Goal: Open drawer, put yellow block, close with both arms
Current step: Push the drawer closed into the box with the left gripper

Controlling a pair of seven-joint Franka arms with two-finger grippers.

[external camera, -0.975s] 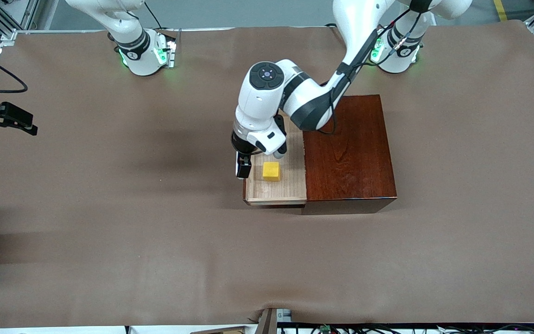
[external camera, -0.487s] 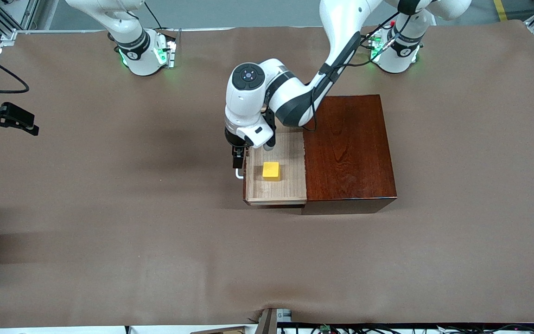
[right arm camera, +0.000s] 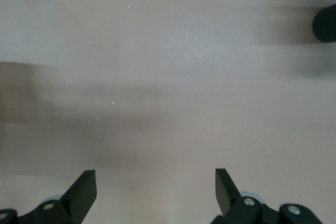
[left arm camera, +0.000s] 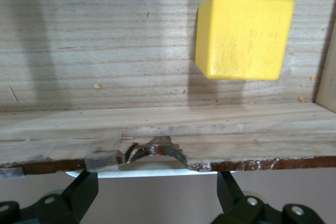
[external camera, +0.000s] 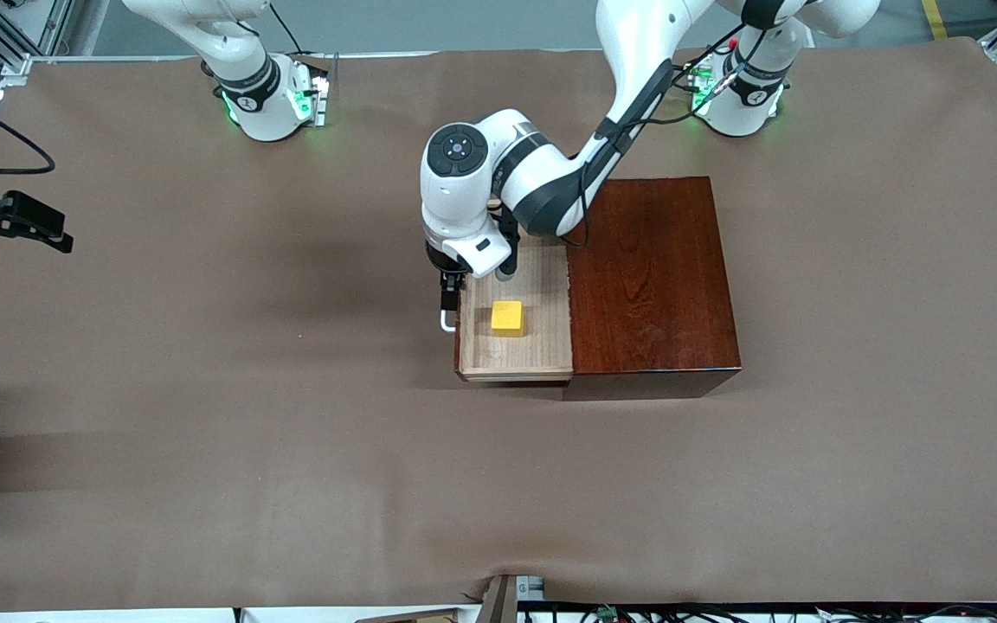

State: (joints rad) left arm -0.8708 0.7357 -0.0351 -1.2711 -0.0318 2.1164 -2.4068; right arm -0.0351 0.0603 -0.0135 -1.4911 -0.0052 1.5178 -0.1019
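Half the white handle (external camera: 446, 322) hides under left gripper (external camera: 447, 298).

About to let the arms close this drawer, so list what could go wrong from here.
1. The left end effector is open at the handle, both fingers on the outer side of it. A push off the front's middle could skew the drawer and jam it.
2. The box looks unrestrained, so a hard push may slide it.
3. The right end effector hangs open over bare table, too distant to steady anything.
The block sits well inside the drawer.
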